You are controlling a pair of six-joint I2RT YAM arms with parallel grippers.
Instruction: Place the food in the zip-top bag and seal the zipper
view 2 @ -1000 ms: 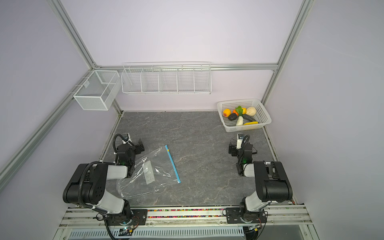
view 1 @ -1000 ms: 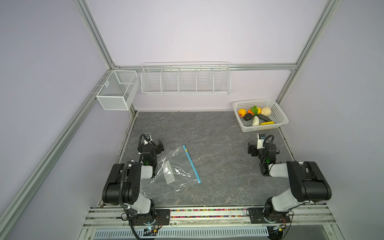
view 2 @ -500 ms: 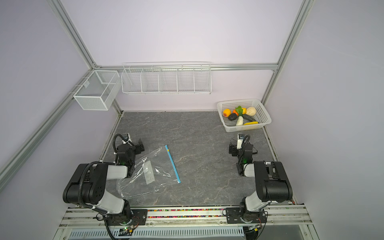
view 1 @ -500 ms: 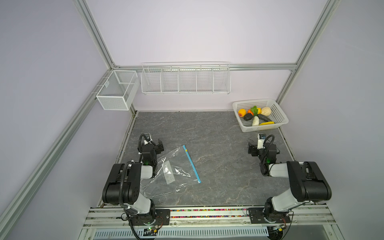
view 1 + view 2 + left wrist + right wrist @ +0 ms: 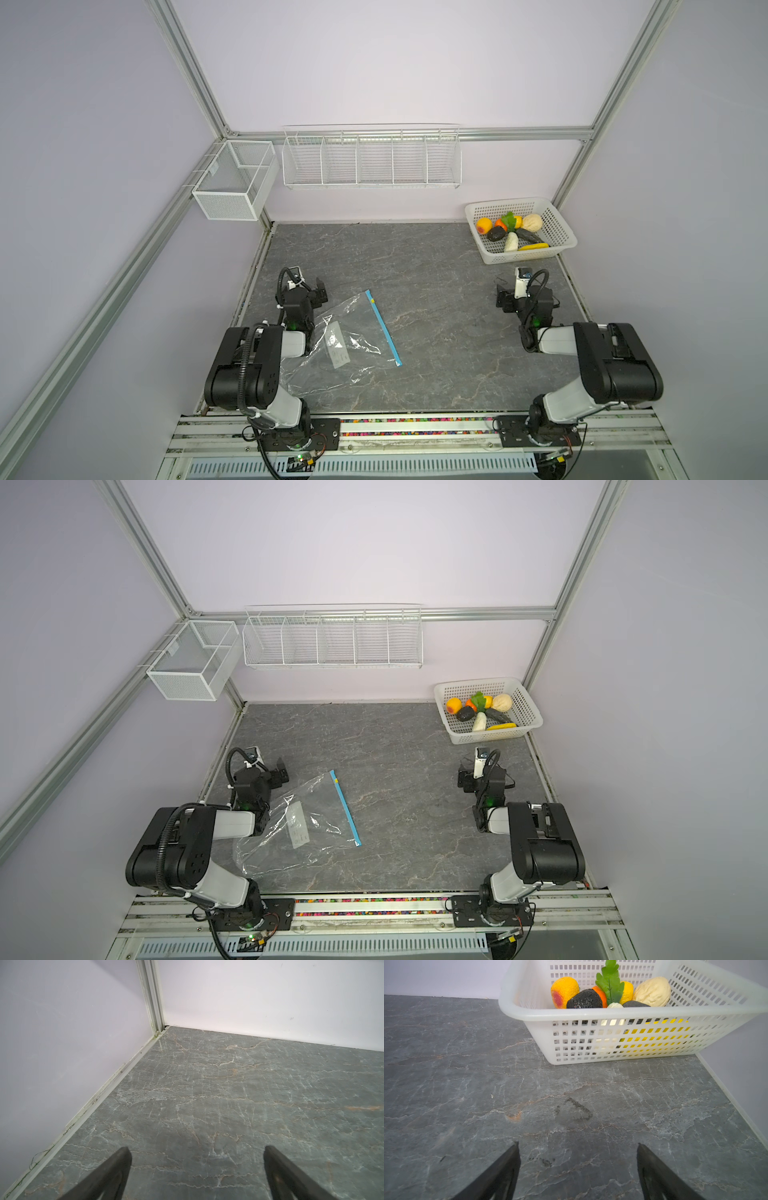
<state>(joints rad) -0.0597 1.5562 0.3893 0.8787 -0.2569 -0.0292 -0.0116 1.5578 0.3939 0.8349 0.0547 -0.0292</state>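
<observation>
Two grippers, both with jaws spread wide and holding nothing: left gripper sits low over the table facing the rear-left corner, right gripper sits low facing the basket

Zip-top bag: clear, crinkly, lying flat at front-left, its left side touching or tucked under the left arm, can't tell which. White label mid-panel. Zipper is the light-blue strip on the bag's right edge, running diagonally far-to-near, with the yellow slider tab at the far end. Can't tell if the mouth is zipped

Food is all in the white perforated basket at rear-right, well apart from the bag: peach, black lump, orange behind it, green leaf, lemon, beige lumpy ball, white oblong, dark oblong, and yellow oblong along the near wall

Edges: basket sits askew, close to the back and right walls, just beyond the right gripper. Bag sits near the left wall and front rail. Table centre between zipper and right arm is bare. Wire rack and mesh box hang on the walls above table level
</observation>
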